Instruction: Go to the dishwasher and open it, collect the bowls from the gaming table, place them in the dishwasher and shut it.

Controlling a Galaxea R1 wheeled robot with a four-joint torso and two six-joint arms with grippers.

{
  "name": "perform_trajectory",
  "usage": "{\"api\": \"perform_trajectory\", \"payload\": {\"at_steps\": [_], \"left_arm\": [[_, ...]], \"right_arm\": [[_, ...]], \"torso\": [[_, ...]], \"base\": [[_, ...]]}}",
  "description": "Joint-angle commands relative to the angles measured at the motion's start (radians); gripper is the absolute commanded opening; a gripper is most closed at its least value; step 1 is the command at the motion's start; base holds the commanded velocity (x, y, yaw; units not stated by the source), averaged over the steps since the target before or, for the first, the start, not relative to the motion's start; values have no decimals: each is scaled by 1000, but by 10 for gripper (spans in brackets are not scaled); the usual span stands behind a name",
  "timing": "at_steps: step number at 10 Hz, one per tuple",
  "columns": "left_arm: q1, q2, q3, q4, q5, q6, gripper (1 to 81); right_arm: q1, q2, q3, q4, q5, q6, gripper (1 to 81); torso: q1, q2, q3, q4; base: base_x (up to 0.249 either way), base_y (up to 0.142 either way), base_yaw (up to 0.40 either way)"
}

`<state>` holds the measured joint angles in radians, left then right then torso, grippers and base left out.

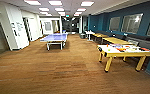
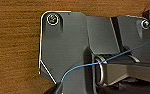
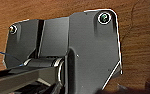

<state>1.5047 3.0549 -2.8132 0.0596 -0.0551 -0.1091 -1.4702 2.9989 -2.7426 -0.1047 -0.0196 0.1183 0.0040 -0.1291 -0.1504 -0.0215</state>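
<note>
A long recreation room stretches ahead in the head view, floored in brown wood-grain carpet (image 1: 66, 67) under rows of bright ceiling panels (image 1: 55, 3), with white walls on the left and a dark teal wall with windows (image 1: 132, 23) on the right. The gaming table (image 1: 123, 53), yellow with splayed legs, stands to the right, near the teal wall; small colourful things lie on its top, too blurred to tell apart, so whether bowls are among them cannot be told. Farther back, left of centre, stands a blue table-tennis table (image 1: 54, 38), well apart from the gaming table. Behind the gaming table a line of yellow worktops (image 1: 116, 40) runs along the right wall beside dark seating. Both wrist views look straight down on the same brown floor past the robot's dark plate, and a thin blue cable (image 2: 96, 62) crosses the left wrist view. Whether either pincer is spread or pressed together cannot be told.
</note>
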Motion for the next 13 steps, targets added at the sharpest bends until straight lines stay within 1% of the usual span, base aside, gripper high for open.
{"api": "perform_trajectory", "payload": {"at_steps": [1,3,5,13], "left_arm": [[-43,-11,1,-3,44,-1,811],[-39,-34,35,-1,44,-1,811],[-39,-65,84,-3,44,-1,811],[-39,-63,86,3,44,-1,811]], "right_arm": [[43,-90,145,16,-53,8,811],[35,-144,229,16,-54,9,811],[30,-168,279,16,-54,9,811],[26,-167,261,16,-53,9,811]], "torso": [[0,0,0,0],[0,0,0,0],[0,0,0,0],[0,0,0,0]], "base": [[160,0,0],[160,62,0],[161,30,0],[179,0,0]]}}
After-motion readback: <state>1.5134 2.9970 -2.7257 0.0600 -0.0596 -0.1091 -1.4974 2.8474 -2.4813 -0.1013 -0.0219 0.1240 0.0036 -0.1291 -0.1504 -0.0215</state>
